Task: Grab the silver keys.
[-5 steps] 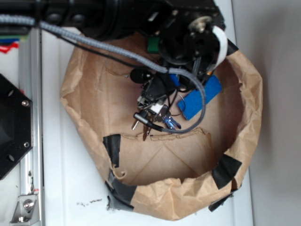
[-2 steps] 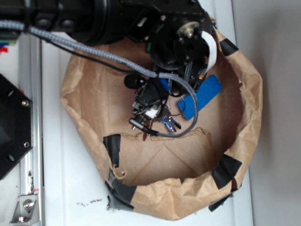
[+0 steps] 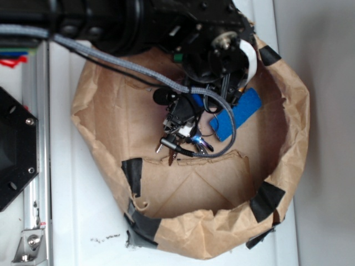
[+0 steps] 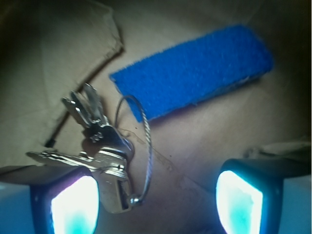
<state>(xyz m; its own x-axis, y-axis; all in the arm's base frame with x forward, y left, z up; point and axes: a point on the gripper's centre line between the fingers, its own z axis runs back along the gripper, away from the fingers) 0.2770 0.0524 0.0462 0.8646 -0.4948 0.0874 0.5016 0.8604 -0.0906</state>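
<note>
The silver keys (image 4: 100,151) are glossy metal on thin wire. The blue block (image 4: 195,68) looks fuzzy and matt. The paper bag (image 3: 111,111) is creased and brown.

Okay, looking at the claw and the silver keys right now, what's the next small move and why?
Probably shift the claw slightly toward the silver keys before closing. In the wrist view its jaws stand open, and the bunch lies against one finger rather than centred in the gap, with the wire ring reaching toward the middle.

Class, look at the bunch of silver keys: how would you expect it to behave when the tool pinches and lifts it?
The silver keys hang loose on a thin wire ring, so they would probably dangle and splay. Smooth metal may slip between the open tool's pads. Likely heavy for their size.
</note>
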